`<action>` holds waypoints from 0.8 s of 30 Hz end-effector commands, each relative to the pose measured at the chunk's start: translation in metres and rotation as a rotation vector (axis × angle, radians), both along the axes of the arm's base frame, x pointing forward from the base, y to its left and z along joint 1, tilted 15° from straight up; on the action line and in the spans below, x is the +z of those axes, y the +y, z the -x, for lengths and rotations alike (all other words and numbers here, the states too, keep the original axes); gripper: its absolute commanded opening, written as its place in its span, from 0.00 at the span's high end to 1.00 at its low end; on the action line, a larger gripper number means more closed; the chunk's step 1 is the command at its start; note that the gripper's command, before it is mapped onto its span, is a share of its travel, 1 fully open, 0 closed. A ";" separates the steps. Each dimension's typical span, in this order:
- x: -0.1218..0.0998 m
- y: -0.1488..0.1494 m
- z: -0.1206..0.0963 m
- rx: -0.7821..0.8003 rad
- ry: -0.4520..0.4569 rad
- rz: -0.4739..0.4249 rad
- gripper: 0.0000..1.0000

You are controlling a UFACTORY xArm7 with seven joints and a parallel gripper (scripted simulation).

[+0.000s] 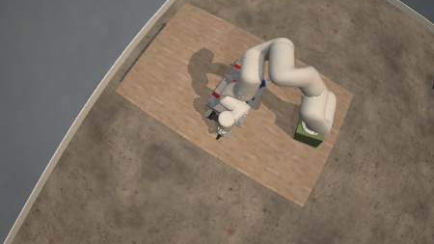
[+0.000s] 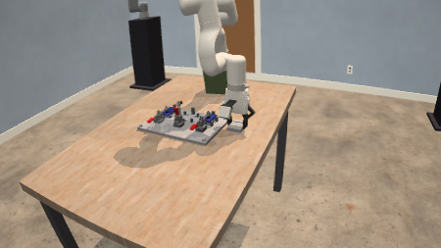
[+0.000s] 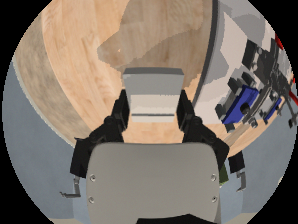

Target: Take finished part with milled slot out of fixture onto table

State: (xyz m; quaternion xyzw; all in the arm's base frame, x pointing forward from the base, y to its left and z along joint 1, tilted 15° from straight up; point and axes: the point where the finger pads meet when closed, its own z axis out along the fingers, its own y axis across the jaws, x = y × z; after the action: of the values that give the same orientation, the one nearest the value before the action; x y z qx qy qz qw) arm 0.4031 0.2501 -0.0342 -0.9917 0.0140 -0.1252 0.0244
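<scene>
The finished part [image 2: 235, 126] [image 3: 154, 82], a pale grey block with a dark line across it in the wrist view, is between the fingers of my gripper [image 2: 236, 124] [image 3: 153, 97], which is shut on it. The part is low beside the fixture plate [image 2: 164, 131] [image 3: 210, 107], off its edge; whether it touches the table is unclear. One blue blank [image 2: 211, 118] [image 3: 240, 105] and the other blue blank [image 2: 169, 112] [image 3: 272, 110] sit in the fixture by their clamps. The outer red handles lie low and the middle one stands up in the exterior view. Clamp locking and exact seating are too small to tell.
The wooden table [image 1: 159, 64] [image 2: 122, 192] carries the fixture and the arm's green base block [image 1: 309, 136] [image 2: 216, 83]. The table's long edge runs near the gripper, on the side away from the fixture. The arm hides much of the fixture in the top view.
</scene>
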 end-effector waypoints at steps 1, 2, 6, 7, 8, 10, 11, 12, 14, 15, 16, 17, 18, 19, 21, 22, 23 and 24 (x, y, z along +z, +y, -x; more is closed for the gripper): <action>0.001 0.001 -0.001 0.001 -0.003 -0.002 1.00; 0.001 0.001 -0.001 0.001 -0.003 -0.002 1.00; 0.001 0.001 -0.001 0.001 -0.003 -0.002 1.00; 0.001 0.001 -0.001 0.001 -0.003 -0.002 1.00; 0.001 0.001 -0.001 0.001 -0.003 -0.002 1.00; 0.001 0.001 -0.001 0.001 -0.003 -0.002 1.00; 0.001 0.001 -0.001 0.001 -0.003 -0.002 1.00; 0.000 0.001 -0.001 0.001 -0.003 -0.002 1.00; 0.000 0.001 -0.001 0.001 -0.003 -0.002 1.00; 0.000 0.001 -0.001 0.001 -0.003 -0.002 1.00; -0.001 0.001 -0.001 0.001 -0.003 -0.002 1.00; -0.001 0.001 -0.002 0.001 -0.003 -0.002 1.00; -0.001 0.001 -0.002 0.001 -0.003 -0.002 1.00; -0.002 0.001 -0.002 0.001 -0.003 -0.002 1.00; -0.003 0.001 -0.002 0.001 -0.003 -0.002 1.00; -0.003 0.001 -0.002 0.001 -0.003 -0.002 1.00; -0.003 0.001 -0.002 0.001 -0.003 -0.002 1.00; -0.004 0.001 -0.002 0.001 -0.003 -0.002 1.00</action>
State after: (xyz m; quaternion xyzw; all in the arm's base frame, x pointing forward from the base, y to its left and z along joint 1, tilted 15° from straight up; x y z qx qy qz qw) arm 0.4040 0.2502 -0.0379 -0.9918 0.0140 -0.1251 0.0243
